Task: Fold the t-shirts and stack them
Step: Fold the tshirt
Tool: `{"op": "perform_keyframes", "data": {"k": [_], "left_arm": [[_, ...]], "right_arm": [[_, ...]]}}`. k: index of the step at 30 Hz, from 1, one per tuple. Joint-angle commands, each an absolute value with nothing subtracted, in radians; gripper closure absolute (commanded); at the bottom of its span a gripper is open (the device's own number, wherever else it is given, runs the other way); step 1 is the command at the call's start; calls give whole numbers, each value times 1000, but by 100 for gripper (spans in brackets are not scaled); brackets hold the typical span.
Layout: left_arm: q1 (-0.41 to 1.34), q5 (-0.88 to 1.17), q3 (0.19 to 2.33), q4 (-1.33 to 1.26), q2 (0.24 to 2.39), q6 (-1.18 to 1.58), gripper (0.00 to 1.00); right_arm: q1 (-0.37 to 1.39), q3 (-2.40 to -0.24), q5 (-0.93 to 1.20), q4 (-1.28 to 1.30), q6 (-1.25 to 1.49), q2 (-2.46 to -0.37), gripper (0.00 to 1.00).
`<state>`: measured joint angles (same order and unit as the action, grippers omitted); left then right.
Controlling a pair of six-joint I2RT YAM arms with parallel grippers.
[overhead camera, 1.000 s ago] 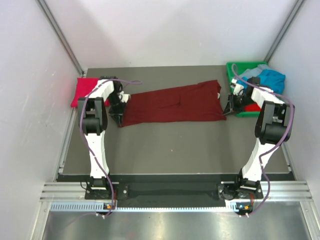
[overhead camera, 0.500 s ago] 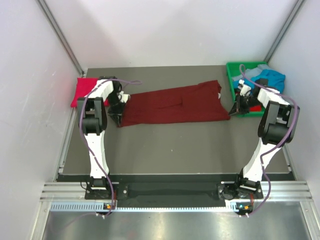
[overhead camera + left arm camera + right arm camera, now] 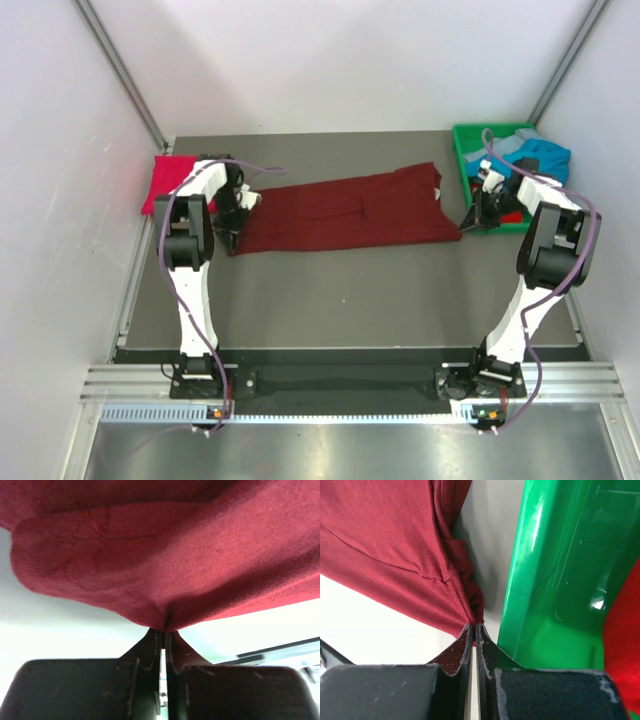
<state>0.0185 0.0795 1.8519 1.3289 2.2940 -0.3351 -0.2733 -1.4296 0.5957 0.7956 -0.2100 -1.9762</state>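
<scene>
The left hand [image 3: 163, 630] and the right hand [image 3: 472, 627] are each clenched on one end of the maroon t-shirt [image 3: 345, 212], which spans between them, probably pulled flat over the bench [image 3: 340, 290] for folding

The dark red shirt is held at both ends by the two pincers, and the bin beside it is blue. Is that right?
Almost. The bin is green, not blue; the right wrist view shows its shiny green wall. The dark red shirt is indeed pinched at both ends, by the left pincer and the right pincer.
</scene>
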Motion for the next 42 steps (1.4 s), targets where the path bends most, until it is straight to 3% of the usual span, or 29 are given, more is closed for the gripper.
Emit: {"op": "perform_keyframes", "data": {"k": [1,7,17,26,38,40,42], "left_arm": [[9,-43,1851,1508,2203,-451,100],[18,-51,1829,1506,2100,-590,100],[15,-5,1882,1508,2082,-554,51],[18,93,1922,1506,2154,-473,53],[81,140,2299,1502,2361,-377,58],[94,149,2348,1506,2391,-353,58],[103,167,2355,1497,2388,-348,59]], "right_arm": [[-290,-1491,589,787,-226,-1954,100],[-287,-1503,600,787,-219,-1954,100],[-265,-1505,609,787,-215,-1944,100],[-256,-1473,612,770,-207,-1927,100],[-229,-1511,583,761,-196,-1951,100],[-226,-1528,575,776,-201,-1956,94],[-224,-1537,549,791,-219,-1944,77]]}}
